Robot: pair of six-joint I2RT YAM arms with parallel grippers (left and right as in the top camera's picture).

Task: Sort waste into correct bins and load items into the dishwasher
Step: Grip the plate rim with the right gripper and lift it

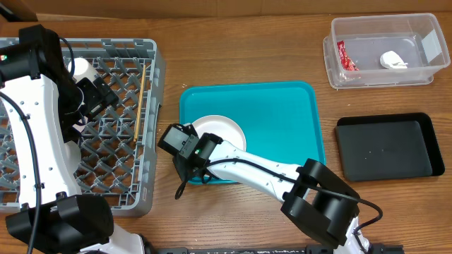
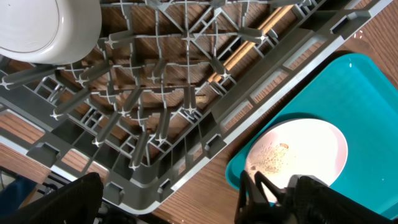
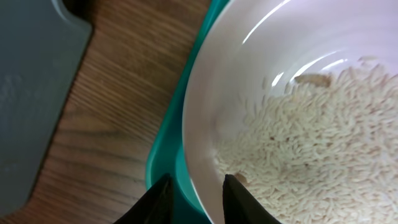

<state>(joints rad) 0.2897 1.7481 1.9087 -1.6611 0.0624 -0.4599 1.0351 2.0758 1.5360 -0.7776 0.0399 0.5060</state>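
A large white plate [image 1: 224, 130] with rice-like grains [image 3: 311, 143] lies on the teal serving tray [image 1: 282, 127]. My right gripper [image 1: 192, 164] is at the plate's near-left rim, fingers [image 3: 196, 180] either side of it, not yet shut on the rim. The grey dish rack [image 1: 152, 63] at left holds a small white cup [image 1: 83, 68] and wooden chopsticks [image 1: 142, 99]. My left gripper [image 1: 99, 95] hovers over the rack, open and empty. The clear tub [image 1: 424, 77] holds the red wrapper [image 1: 345, 56] and white scrap [image 1: 393, 61]. The black tray [image 1: 385, 148] has nothing in it. The bowl and small dish are out of view.
The left wrist view shows the rack wall [image 2: 186, 180], cup [image 2: 50, 25], chopsticks [image 2: 249, 43] and plate [image 2: 311, 140]. A strip of bare wood lies between rack and teal tray. The right arm crosses the tray's near edge.
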